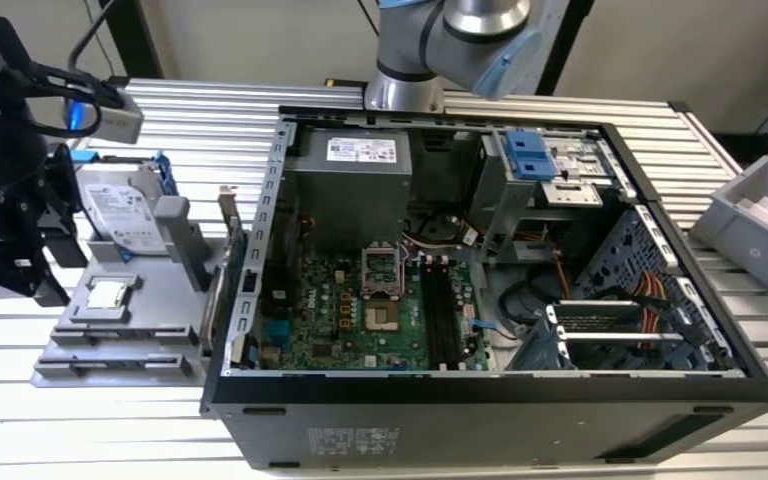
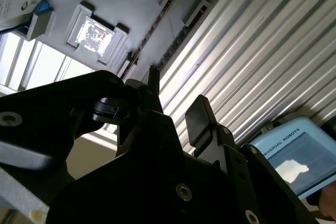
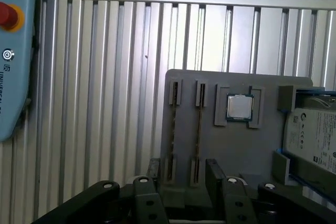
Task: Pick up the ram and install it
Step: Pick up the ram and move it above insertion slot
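Grey moulded plastic parts tray [image 1: 91,350], set on the ribbed aluminium desk [image 1: 197,110].
- On the tray, at one end: silver hard drive in a blue bracket [image 1: 124,210].
- Mid-tray, seated in a square recess: small square silver chip [image 1: 108,293].
- Just beside the tray, on the exterior view's right: open black metal computer case [image 1: 491,395], lying on its side, green motherboard [image 1: 344,310] exposed.
- Beyond the case, well apart from the tray: grey plastic bin [image 1: 744,235].
- Apart from the tray in the first wrist view: light-blue pendant with a red button [image 3: 16,66].

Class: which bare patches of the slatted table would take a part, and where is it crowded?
Bare: table slats between the blue pendant and the grey holder. Crowded: the holder, carrying ram, chip and hard drive; the open case.
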`<action>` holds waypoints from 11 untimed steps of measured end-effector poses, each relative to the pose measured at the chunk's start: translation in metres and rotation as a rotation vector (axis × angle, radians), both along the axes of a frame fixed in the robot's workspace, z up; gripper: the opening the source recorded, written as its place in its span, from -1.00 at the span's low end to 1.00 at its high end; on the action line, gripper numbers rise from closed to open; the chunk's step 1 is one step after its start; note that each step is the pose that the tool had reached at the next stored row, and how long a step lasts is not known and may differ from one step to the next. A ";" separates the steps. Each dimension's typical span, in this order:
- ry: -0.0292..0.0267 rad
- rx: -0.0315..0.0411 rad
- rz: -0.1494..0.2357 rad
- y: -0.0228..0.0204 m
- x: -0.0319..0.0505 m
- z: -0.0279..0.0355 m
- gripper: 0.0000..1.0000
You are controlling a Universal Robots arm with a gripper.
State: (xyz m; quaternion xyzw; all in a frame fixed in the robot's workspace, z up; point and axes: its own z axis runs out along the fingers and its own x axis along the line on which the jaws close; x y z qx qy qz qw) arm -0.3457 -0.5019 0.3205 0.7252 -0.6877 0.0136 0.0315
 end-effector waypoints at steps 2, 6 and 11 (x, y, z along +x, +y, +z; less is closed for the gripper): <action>0.0000 -0.0006 0.000 0.0000 0.0001 -0.0019 1.00; 0.0004 -0.0042 0.000 0.0000 0.0000 -0.0062 1.00; 0.0003 -0.0095 0.000 0.0000 0.0000 -0.0114 1.00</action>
